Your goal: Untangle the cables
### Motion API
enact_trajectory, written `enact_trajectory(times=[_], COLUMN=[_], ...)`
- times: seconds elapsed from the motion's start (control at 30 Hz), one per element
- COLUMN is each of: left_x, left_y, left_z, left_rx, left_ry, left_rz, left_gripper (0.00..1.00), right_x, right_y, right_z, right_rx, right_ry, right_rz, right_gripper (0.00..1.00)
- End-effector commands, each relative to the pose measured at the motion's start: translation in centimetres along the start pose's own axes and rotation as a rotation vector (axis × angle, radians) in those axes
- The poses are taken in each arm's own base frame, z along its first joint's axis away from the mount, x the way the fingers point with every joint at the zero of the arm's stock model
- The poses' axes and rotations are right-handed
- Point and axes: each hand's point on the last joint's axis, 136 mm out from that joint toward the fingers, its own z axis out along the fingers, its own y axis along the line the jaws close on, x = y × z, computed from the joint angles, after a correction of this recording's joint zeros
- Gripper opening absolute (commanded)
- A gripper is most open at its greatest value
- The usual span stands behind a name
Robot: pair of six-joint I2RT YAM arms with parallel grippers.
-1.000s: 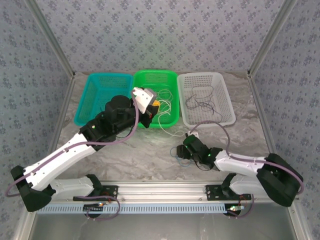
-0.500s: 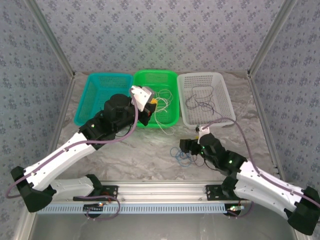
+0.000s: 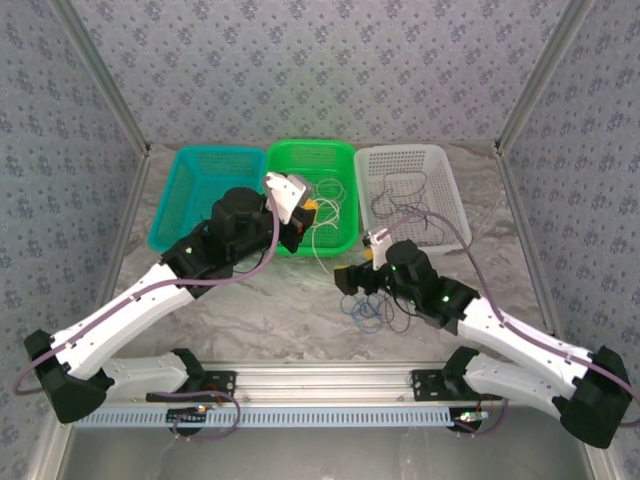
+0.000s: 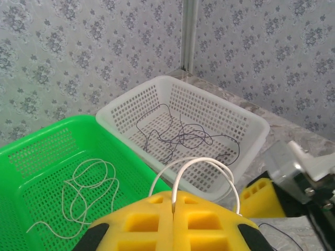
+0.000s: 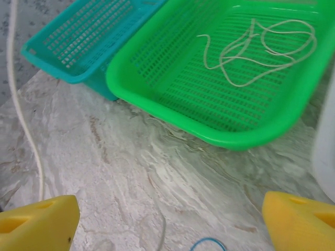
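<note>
Enclosed on three sides by grey floral-print walls (image 3: 330,60), joined at the back corners by slanting metal posts (image 3: 103,75). Floored with a marbled grey-beige table (image 3: 290,300), edged along the near side by an aluminium rail (image 3: 320,378). Evenly lit.

Baskets, three: one teal basket (image 3: 218,150), one green basket (image 3: 310,146), one white basket (image 3: 400,150). Robot arms, two: left arm (image 3: 140,295), right arm (image 3: 510,335). Whitish cables, two: loose whitish cable (image 4: 78,196), looped whitish cable (image 4: 204,160). The dark cables (image 4: 180,138) and blue cable loops (image 3: 367,315) were too tangled to count.
</note>
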Motion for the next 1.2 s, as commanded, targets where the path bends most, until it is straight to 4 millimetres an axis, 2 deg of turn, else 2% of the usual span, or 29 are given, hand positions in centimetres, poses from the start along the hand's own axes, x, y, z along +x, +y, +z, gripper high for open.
enact_trajectory(times=[0.0, 0.2, 0.37, 0.4, 0.53, 0.6, 0.63, 0.77, 0.97, 1.07, 1.17], left_x=[-0.4, -0.7, -1.0, -1.1, -1.0, -0.6, -0.2, 1.7, 3.7, 3.9, 4.6], left_y=[-0.2, -0.4, -0.8, -1.0, -0.5, 0.3, 0.8, 3.5, 7.4, 9.5, 11.9], left_z=[0.1, 0.2, 0.1, 0.0, -0.6, -1.0, -1.2, -1.7, -0.4, 1.3, 3.5], left_rx=[0.022, 0.031, 0.057, 0.063, 0.049, 0.025, 0.010, -0.112, -0.284, -0.344, -0.380], left_ry=[-0.019, -0.032, -0.042, -0.047, -0.043, -0.030, -0.017, 0.063, 0.152, 0.149, 0.168], left_rz=[-0.020, -0.025, -0.028, -0.025, -0.003, 0.008, 0.021, 0.116, 0.244, 0.248, 0.225], left_gripper=[0.00, 0.00, 0.00, 0.00, 0.00, 0.00, 0.00, 0.00, 0.00, 0.00, 0.00], right_x=[-2.6, -3.0, -2.1, -1.9, -1.3, -1.5, -1.7, -3.7, -9.1, -10.7, -11.5], right_y=[3.0, 5.3, 4.5, 4.1, 1.5, 0.1, -0.7, -2.6, -2.3, -2.4, -2.7], right_z=[0.2, 1.6, 3.7, 4.3, 5.7, 5.6, 5.4, 4.0, 2.3, 3.6, 5.9], right_rx=[-0.132, -0.249, -0.221, -0.209, -0.116, -0.071, -0.044, 0.006, 0.001, 0.008, 0.000], right_ry=[-0.067, -0.059, -0.004, 0.013, 0.074, 0.082, 0.080, 0.035, -0.059, -0.061, -0.044], right_rz=[-0.092, -0.145, -0.150, -0.143, -0.108, -0.092, -0.083, -0.077, -0.078, -0.073, -0.049], right_gripper=[0.94, 0.95, 0.92, 0.87, 0.38, 0.23, 0.19, 0.17, 0.14, 0.13, 0.12])
